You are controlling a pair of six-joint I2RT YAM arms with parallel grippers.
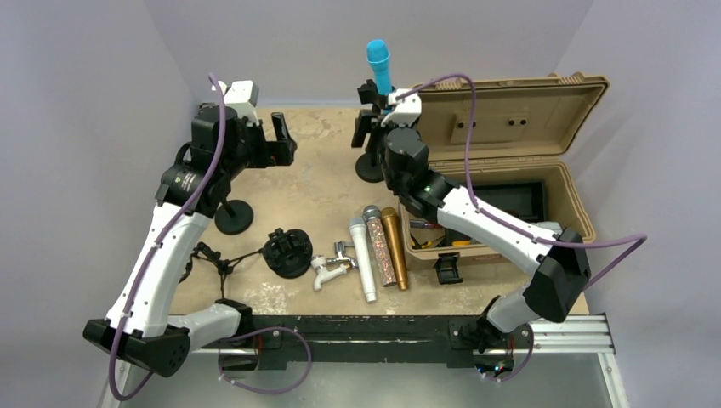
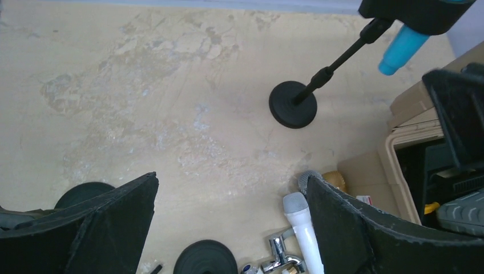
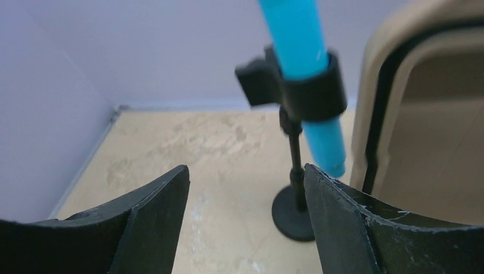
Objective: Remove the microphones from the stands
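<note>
Black fingers [image 3: 137,228] of the right jaws fill the bottom of the right wrist view, spread wide with nothing between them. Ahead of that gap, clear of both fingers, the blue mic [image 3: 297,34] sits in its stand [image 3: 295,165]. It is tilted, head up and tail down, with the black clip [image 3: 311,91] wrapped round its body.

From above, the stand's round base [image 1: 371,168] rests near the middle of the far edge of the tabletop [image 1: 315,183]. The right jaws hover beside the rod, below the mic's head. Just right of the stand rises the open lid of the tan case [image 1: 510,119], which takes up the far right corner; the mic's tail hangs close to the lid's edge.

The left jaws hang over the far left part of the tabletop, well apart from the stand, their fingers [image 2: 103,228] also wide open and empty.

Toward the near edge, in the middle, a white mic [image 1: 363,259], a glitter mic [image 1: 380,246] and a gold mic [image 1: 394,248] lie side by side, with a chrome tap [image 1: 333,262] just left of them. Farther left are a black round mount [image 1: 287,252], a black cord [image 1: 217,259] and a second stand base [image 1: 234,217] near the left edge.
</note>
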